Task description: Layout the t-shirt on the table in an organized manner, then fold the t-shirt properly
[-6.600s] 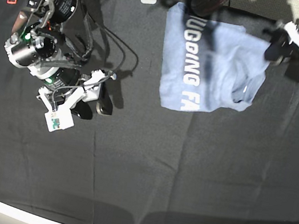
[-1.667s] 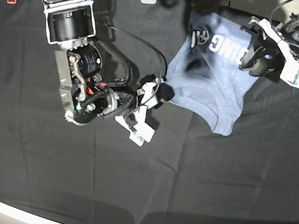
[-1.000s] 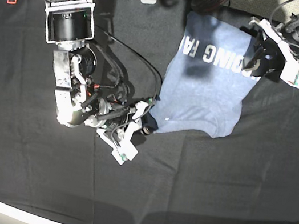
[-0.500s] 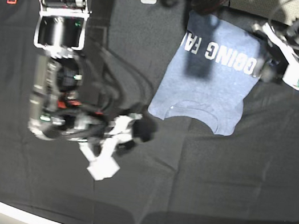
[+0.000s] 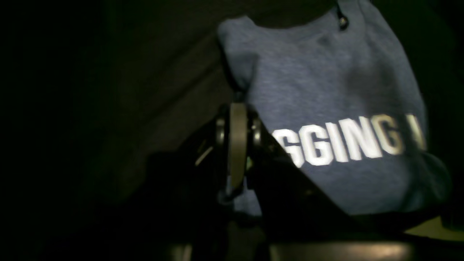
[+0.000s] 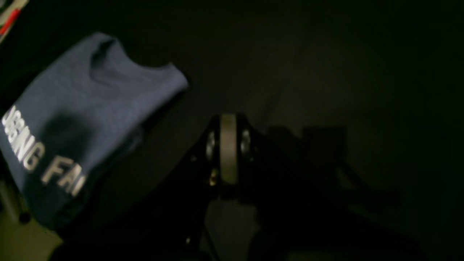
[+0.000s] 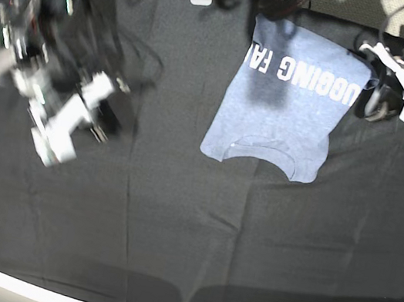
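T-shirt (image 7: 283,111) lies flat on table (image 7: 172,232).

Both arms released the t-shirt (image 7: 282,106) and pulled away.

base: overhead, far | wrists: low, close | shared: t-shirt (image 7: 285,103) on table (image 7: 172,232)

The t-shirt (image 7: 284,107) lies flat on the tabletop (image 7: 196,228) in the upper centre-right of the base view, neck toward the bottom of the frame, lettering toward the top. The left gripper (image 7: 373,103) sits just beside its upper right corner. The right gripper (image 7: 103,114) sits well apart, at left.
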Controlling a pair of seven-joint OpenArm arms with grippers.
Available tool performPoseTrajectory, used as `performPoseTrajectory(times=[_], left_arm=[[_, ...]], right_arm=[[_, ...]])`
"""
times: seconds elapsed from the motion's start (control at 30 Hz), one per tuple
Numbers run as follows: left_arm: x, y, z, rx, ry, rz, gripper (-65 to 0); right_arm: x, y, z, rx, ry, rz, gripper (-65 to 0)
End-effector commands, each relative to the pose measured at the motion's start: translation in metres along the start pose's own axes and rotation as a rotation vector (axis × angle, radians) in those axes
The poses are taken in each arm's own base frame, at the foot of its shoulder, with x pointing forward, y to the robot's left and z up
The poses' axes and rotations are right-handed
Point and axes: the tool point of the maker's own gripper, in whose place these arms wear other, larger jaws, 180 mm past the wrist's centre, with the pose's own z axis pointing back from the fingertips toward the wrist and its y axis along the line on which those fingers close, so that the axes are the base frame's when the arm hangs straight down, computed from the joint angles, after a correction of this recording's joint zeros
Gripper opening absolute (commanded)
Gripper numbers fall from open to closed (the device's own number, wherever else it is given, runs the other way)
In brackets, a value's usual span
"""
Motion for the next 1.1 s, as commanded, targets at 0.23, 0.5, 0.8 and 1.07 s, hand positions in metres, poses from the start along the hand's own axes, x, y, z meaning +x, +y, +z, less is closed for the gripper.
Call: performPoseTrajectory(times=[0.23,0.5,0.8,1.07], left_arm=[[-0.010,0.025,0.036,0.061,0.033,0.056,-65.0],[-0.078,0.029,0.062,0.087,0.230,0.159,-65.0],[-0.181,0.038,0.093,0.151,0.443,0.389,-65.0],[-0.258,0.033,0.126,0.197,0.604,0.567,-65.0]], right_arm=[[-0.048,-0.005,0.072,-0.080,0.019,-0.124,-65.0],[-0.108,0.004,0.118,-0.171,0.135,-0.278,-65.0],[-0.169,0.020,0.149,-0.236,0.349,-0.347,-65.0],[-0.246,0.040,0.158,-0.210,0.590,-0.454,-65.0]])
